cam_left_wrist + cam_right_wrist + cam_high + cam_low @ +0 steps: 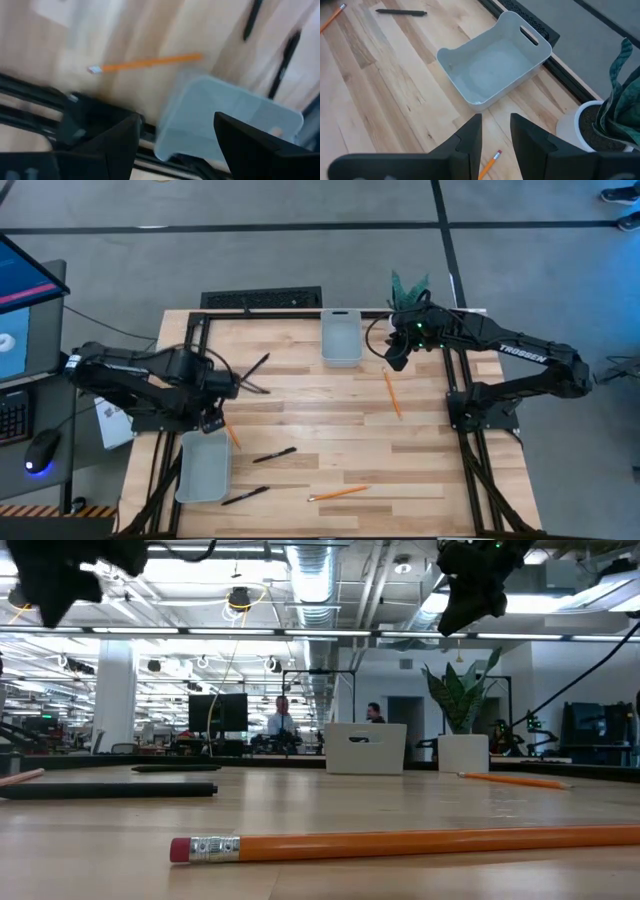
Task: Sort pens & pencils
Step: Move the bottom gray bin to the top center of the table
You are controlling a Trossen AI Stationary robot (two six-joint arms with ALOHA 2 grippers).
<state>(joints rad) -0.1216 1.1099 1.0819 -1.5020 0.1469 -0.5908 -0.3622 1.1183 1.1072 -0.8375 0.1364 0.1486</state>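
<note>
1. Left claw (pixel 212 423): hanging partly open and empty, over the light wooden surface (pixel 330 420) beside a pale grey plastic tray (pixel 204 467).
2. Right claw (pixel 396 360): hanging partly open and empty, near a second grey tray (pixel 341 337).
3. Thin orange pencils (pixel 392 393) and thin black pens (pixel 274 454): lying scattered on the surface, outside both trays.
</note>
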